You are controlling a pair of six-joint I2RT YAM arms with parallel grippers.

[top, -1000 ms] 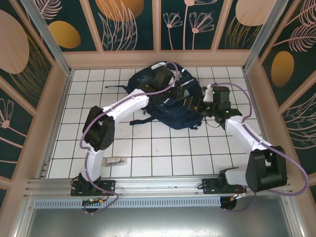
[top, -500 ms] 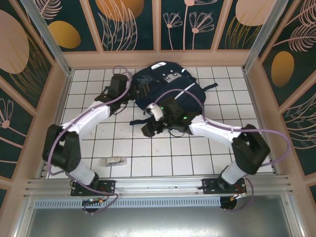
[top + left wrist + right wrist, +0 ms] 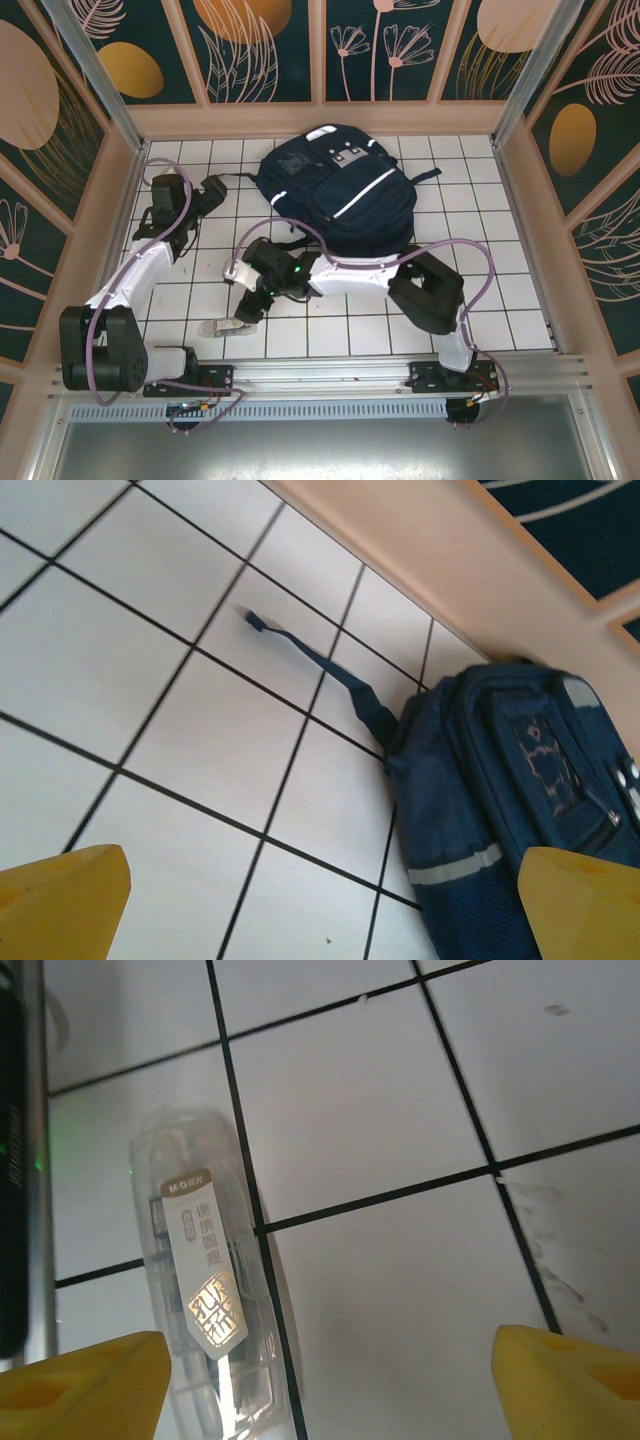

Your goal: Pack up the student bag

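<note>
The student bag (image 3: 340, 190) is a navy-blue backpack with white reflective stripes, lying flat at the back middle of the white tiled table. My left gripper (image 3: 212, 190) hovers just left of it, open and empty. In the left wrist view the bag (image 3: 520, 780) is on the right, with a strap (image 3: 320, 665) trailing over the tiles, and my left gripper (image 3: 325, 905) shows bare tile between its yellow fingertips (image 3: 60, 905). My right gripper (image 3: 250, 305) hangs open over a clear plastic case (image 3: 228, 325). That labelled case (image 3: 200, 1280) lies by the left fingertip of my right gripper (image 3: 325, 1385).
Wooden walls (image 3: 320, 118) fence the table at the back and on both sides. An aluminium rail (image 3: 320, 375) runs along the near edge. The right arm stretches across the front of the bag towards the left. Bare tiles lie to the right of the bag (image 3: 480, 260).
My left arm has pulled away from the bag to the left and its gripper has opened. The right arm has swung from the bag's right side to the front left, over the clear case.
</note>
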